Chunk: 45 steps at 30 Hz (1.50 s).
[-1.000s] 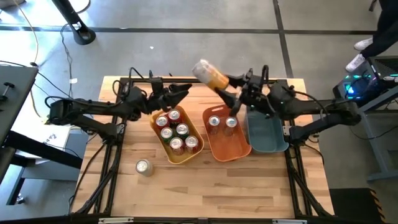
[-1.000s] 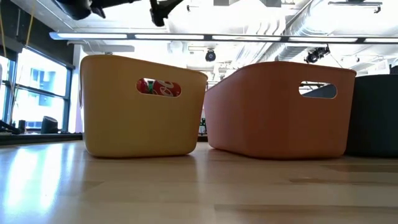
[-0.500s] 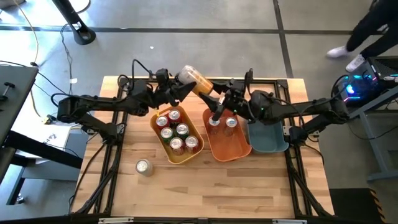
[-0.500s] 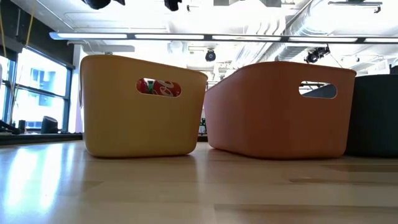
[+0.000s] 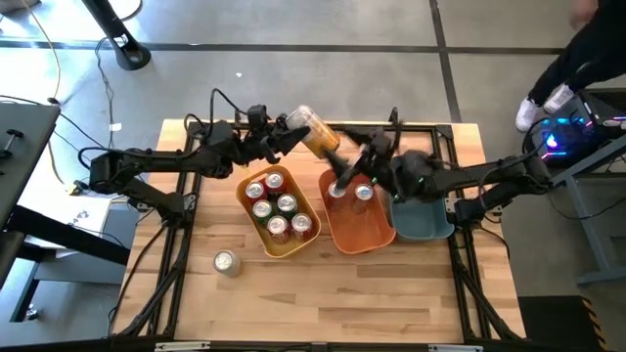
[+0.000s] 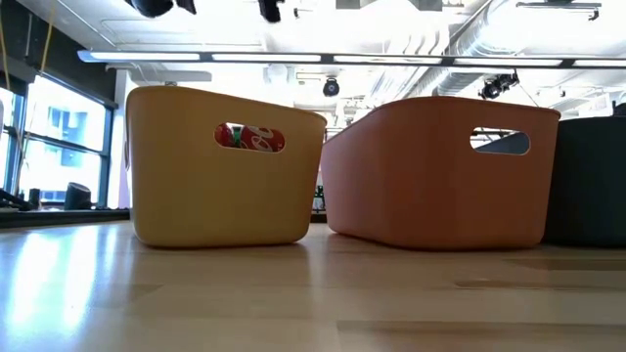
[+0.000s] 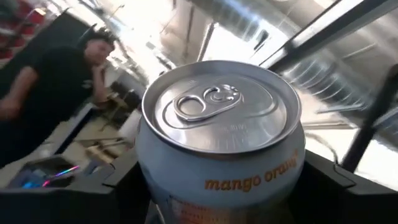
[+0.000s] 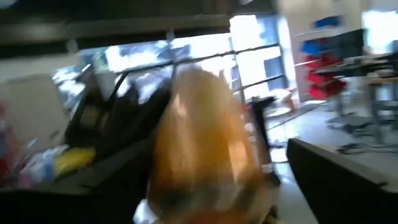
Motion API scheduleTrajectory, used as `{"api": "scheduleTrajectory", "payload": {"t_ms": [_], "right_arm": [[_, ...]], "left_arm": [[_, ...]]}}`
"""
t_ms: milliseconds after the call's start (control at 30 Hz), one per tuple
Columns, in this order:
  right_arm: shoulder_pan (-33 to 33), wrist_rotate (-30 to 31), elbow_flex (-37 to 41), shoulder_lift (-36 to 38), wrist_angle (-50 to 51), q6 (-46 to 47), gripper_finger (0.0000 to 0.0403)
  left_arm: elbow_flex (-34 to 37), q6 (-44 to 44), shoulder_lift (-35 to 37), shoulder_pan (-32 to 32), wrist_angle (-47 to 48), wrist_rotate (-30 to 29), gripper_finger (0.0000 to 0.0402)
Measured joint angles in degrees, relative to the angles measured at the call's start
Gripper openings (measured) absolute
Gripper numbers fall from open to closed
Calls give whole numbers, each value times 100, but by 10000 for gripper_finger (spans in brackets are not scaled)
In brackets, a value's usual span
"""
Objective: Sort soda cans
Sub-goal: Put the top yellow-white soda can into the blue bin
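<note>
A soda can (image 5: 313, 127) with a white-and-orange body and a silver top hangs tilted over the far ends of the yellow bin (image 5: 256, 223) and orange bin (image 5: 377, 235). My left gripper (image 5: 291, 135) is shut on it; in the left wrist view the can (image 7: 221, 124) fills the space between the fingers. My right gripper (image 5: 344, 161) stands open just right of the can's orange bottom end (image 8: 199, 143). In the right wrist view, a gap shows between the can and one finger (image 8: 336, 180). Several red and green cans stand in the yellow bin, two in the orange bin. My left gripper pinches the can's side wall (image 7: 152, 186) between its two fingers (image 7: 124, 193), below the top rim. The fingers come from the table's left, slanting upward. The can is lifted clear and tilted, its silver top (image 5: 299, 116) toward the far left.
A teal bin (image 5: 430, 227) stands right of the orange one. A single can (image 5: 226, 261) stands upright on the table near the front left. The low view shows the yellow bin (image 6: 196, 196) and orange bin (image 6: 430, 186) from the side. A person (image 7: 56, 99) is beyond the table.
My right gripper has brought the can toward the table's left and slightly down, from over the orange bin's far end to my left gripper. My left gripper has risen toward the can and taken hold of it.
</note>
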<state>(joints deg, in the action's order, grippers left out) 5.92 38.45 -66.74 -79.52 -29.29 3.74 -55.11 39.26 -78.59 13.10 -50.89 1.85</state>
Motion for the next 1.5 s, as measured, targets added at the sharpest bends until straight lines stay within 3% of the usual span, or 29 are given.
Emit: {"api": "scheduleTrajectory", "payload": {"t_ms": [67,233,400,567,800,933,1233,1500], "right_arm": [[1,133,-18,176,117,30,382],[199,162,-16,668,1060,5,351],[350,316,-24,1208,2141,418,349],[347,320,0,1232,2923,1019,349],[347,334,-11,1242,2781,1420,350],[345,331,-9,1241,2775,1425,351],[235,287,-9,1236,2888,1592,352],[233,156,-32,1139,4123,1866,395]], "left_arm": [[8,-10,23,112,223,25,270],[-65,-291,332,444,1755,432,270],[-1005,-1745,225,390,5190,609,270],[-1986,-3271,-228,37,6697,202,270],[-2561,-4903,-552,-463,6961,-963,270],[-2720,-5550,-757,-676,7020,-1138,270],[-3030,-5746,-1107,-845,7100,-1297,270],[-3038,-5697,-1086,-823,7082,-1589,270]]}}
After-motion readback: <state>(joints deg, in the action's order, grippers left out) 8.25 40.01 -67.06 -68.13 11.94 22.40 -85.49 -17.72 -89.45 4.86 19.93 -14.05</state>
